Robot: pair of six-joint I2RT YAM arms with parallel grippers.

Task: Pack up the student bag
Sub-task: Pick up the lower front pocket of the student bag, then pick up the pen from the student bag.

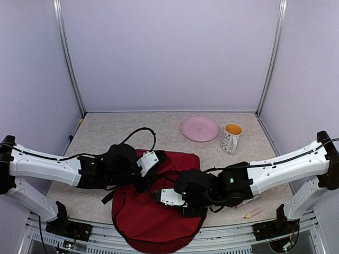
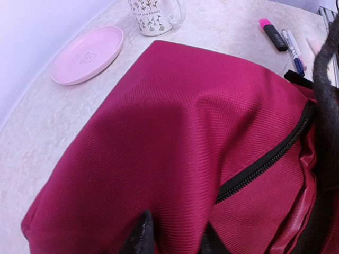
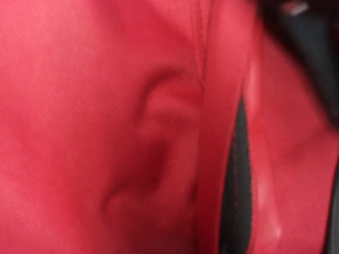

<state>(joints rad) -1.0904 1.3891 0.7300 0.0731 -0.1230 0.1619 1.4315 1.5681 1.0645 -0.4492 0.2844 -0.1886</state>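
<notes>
Speckled beige table [image 1: 106, 127] spreads before you, boxed in by pale lilac walls [image 1: 169, 53] and slim aluminium posts [image 1: 69, 58] at the corners. A pink plate [image 1: 199, 129] sits toward the far side with a patterned mug [image 1: 231, 137], yellow inside, just beside it on the right. Your left wrist camera also picks up a pink highlighter [image 2: 273, 33] and a blue pen [image 2: 294, 50] lying side by side on the table, past the bag's edge.

The student bag [image 1: 153, 222] lies flat at the near edge of the table, between your two arms, its dark red ribbed fabric bunched into soft folds. A black zip [image 2: 265, 159] runs along one seam, beside a glossier red panel.

Your left gripper [image 2: 175, 241] has its dark fingertips closing on a raised fold of the bag's fabric. Your right gripper [image 1: 183, 206] rests low on the bag's middle. Its own camera shows only blurred red cloth, so you cannot tell whether its jaws are clamped or released.
</notes>
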